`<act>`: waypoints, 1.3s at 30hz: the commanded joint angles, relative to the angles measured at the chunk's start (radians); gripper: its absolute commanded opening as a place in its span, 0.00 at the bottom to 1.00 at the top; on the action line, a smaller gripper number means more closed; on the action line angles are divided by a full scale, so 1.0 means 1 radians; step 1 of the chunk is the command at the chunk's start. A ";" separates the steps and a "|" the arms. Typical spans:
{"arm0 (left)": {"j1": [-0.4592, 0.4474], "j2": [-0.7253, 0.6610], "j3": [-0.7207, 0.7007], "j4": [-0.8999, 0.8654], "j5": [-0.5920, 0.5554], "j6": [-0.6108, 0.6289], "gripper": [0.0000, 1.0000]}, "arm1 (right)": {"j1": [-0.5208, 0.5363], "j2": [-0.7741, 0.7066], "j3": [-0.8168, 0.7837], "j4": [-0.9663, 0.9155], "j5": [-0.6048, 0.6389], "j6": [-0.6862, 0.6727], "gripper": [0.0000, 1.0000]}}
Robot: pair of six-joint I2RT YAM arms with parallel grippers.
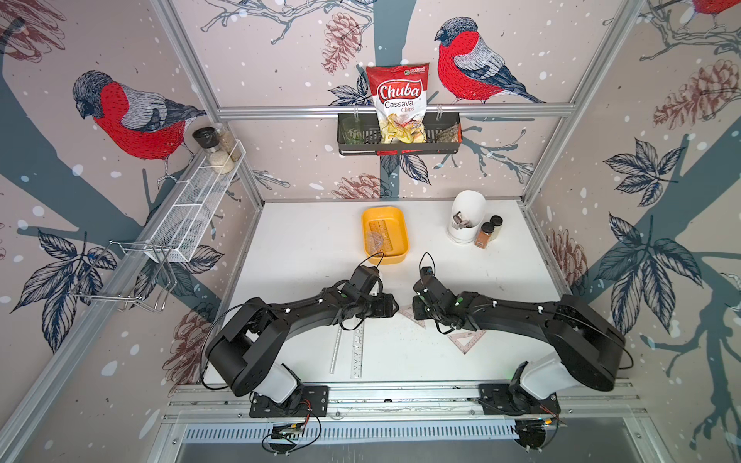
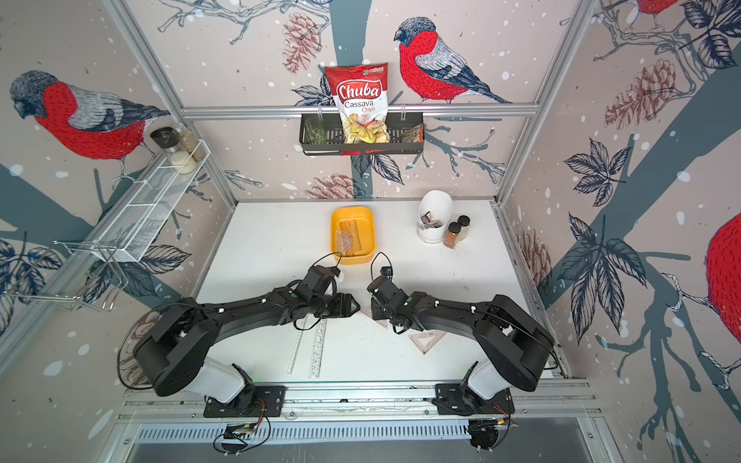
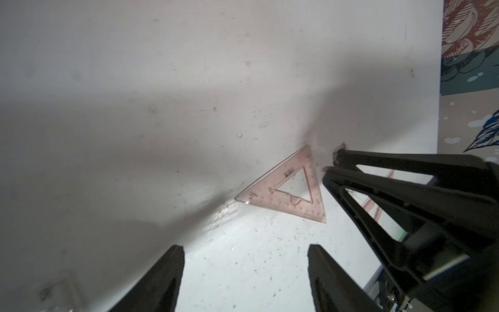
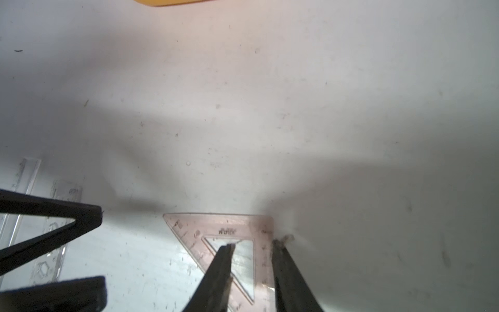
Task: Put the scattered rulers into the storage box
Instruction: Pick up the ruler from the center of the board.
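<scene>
The yellow storage box (image 1: 391, 258) (image 2: 357, 259) stands mid-table with a few rulers inside. A pink triangle ruler (image 1: 407, 312) (image 3: 283, 204) (image 4: 224, 225) lies flat between my two grippers. My right gripper (image 4: 253, 244) (image 1: 416, 311) hovers just beyond one edge of it, jaws a little apart. My left gripper (image 3: 245, 251) (image 1: 397, 308) is open and empty, just short of the triangle. A second pink triangle (image 1: 467, 336) and two clear straight rulers (image 1: 336, 352) (image 1: 358, 352) lie nearer the front.
A white pot (image 1: 467, 216) and two spice jars (image 1: 485, 234) stand at the back right of the table. A black wire basket (image 1: 399, 148) with a chips bag hangs on the back wall. A white wire shelf (image 1: 192, 204) runs along the left wall.
</scene>
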 commanded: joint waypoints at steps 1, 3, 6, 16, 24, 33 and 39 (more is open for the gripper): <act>0.004 0.012 0.012 0.057 0.052 -0.008 0.76 | -0.034 -0.040 -0.059 0.149 -0.138 -0.013 0.27; 0.006 0.023 0.019 0.058 0.056 -0.008 0.76 | -0.047 -0.058 -0.089 0.184 -0.168 -0.018 0.26; 0.006 0.035 0.017 0.059 0.047 -0.014 0.78 | -0.058 -0.070 -0.123 0.204 -0.182 -0.019 0.23; 0.009 0.096 0.026 0.081 0.070 -0.019 0.83 | -0.082 -0.074 -0.202 0.267 -0.215 -0.017 0.22; 0.008 0.106 0.012 0.088 0.079 -0.027 0.84 | -0.088 -0.106 -0.218 0.280 -0.220 -0.017 0.22; 0.000 0.077 -0.022 0.090 0.083 -0.045 0.83 | -0.090 -0.065 -0.230 0.347 -0.250 -0.013 0.22; -0.012 0.094 -0.022 0.093 0.090 -0.047 0.83 | -0.090 -0.038 -0.251 0.379 -0.259 -0.007 0.21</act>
